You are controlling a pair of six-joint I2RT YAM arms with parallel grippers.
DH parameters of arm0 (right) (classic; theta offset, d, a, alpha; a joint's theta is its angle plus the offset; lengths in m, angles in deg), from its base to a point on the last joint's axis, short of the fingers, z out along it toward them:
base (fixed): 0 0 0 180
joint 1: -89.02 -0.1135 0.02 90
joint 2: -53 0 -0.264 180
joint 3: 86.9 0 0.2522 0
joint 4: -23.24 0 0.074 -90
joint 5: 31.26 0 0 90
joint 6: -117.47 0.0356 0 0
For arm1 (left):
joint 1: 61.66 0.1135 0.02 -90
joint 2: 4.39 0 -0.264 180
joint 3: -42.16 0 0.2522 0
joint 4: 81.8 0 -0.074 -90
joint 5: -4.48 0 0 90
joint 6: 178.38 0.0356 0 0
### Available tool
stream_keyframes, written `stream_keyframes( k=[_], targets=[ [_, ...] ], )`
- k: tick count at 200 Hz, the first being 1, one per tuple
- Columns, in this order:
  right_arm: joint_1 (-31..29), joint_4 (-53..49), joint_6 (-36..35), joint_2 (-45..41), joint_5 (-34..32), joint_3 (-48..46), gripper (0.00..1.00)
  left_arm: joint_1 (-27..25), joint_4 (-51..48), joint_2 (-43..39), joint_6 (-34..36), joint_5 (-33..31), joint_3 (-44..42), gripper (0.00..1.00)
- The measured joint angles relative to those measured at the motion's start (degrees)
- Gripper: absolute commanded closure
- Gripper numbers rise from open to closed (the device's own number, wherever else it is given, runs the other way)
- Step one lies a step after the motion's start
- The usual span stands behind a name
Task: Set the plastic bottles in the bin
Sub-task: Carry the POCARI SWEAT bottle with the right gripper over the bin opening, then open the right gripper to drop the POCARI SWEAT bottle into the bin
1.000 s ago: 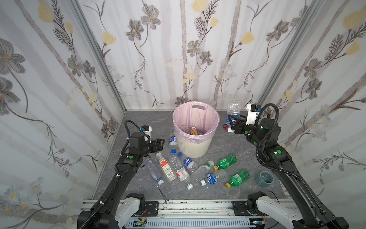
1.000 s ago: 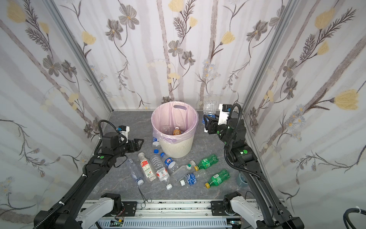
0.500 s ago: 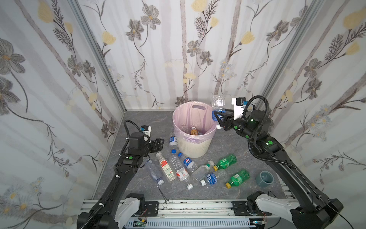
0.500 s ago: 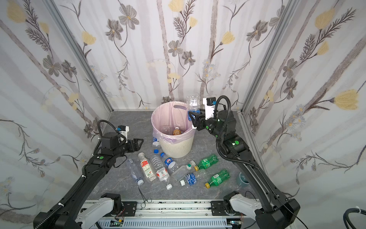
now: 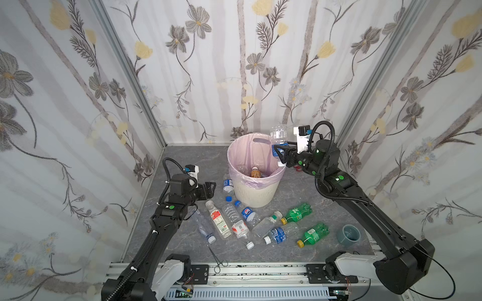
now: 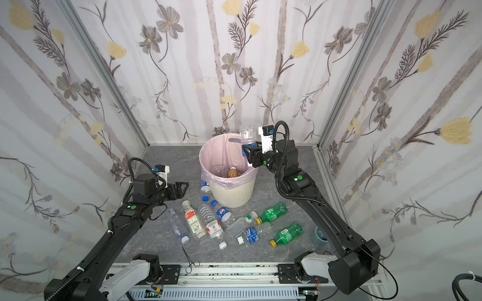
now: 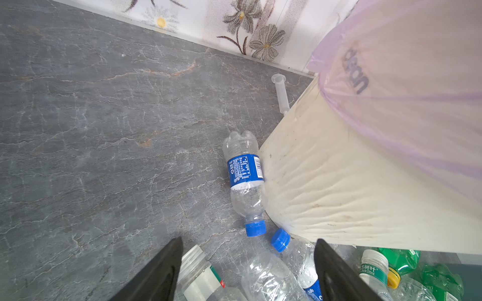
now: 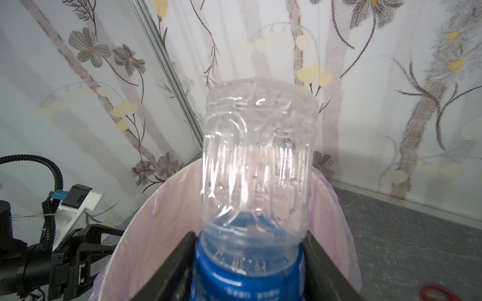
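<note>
**Hazard: rim strike.** In both top views the held bottle hangs at the right edge of the bin, just right of frame centre. It is above the rim, not above the open middle. A release here would likely land the cap end on the rim or the pink liner. The bottle could then tip outward onto the table. Cause: too little travel toward the bin centre.

**Hazard: slip.** The bottle looks light, smooth and thin-walled. The grip sits on the blue label band only, and the clear base stands well above it. A quick wrist motion could pivot the bottle.

**Hazard: bin displacement.** The right gripper is near the rim. Contact would likely shove the bin against the plastic bottles lying at its foot, below centre of frame.

**Right arm pose.** The arm extends from lower right of frame up to the bin. The wrist is roughly level and the jaws point toward frame left. They are clamped on the bottle, which is held base up and cap down.

**Left arm pose.** The arm reaches up from lower left. The left gripper hovers left of the bin above the table, jaws apart and holding nothing.
</note>
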Motion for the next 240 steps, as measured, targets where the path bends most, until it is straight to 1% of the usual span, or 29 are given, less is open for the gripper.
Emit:
stream_keyframes(
  k=[67, 124, 155, 176, 210, 240],
  targets=[
    [-0.57, 0.7, 0.07, 2.16, -0.04, 0.0, 0.42, 0.07, 0.0, -0.24, -0.02, 0.02, 0.0, 0.19],
    [-0.81, 1.09, 0.2, 2.58, -0.46, -1.46, 0.38, 0.07, 0.0, -0.37, -0.02, 0.09, 0.0, 0.19],
    [-1.07, 1.05, 0.15, 2.69, -0.46, -1.62, 0.33, 0.07, 0.0, -0.31, -0.04, 0.26, 0.0, 0.19],
    [-1.11, 0.98, 0.07, 2.97, -0.61, -1.6, 0.27, 0.11, 0.0, -0.31, -0.04, 0.42, 0.0, 0.19],
    [-1.16, 0.74, -0.02, 3.02, -1.97, -1.66, 0.22, 0.11, 0.0, -0.24, -0.04, 0.44, 0.0, 0.2],
    [-1.16, 1.05, 0.22, 0.15, -1.64, -3.91, 0.18, 0.11, 0.0, 0.11, -0.02, 0.46, 0.0, 0.2]
  ],
)
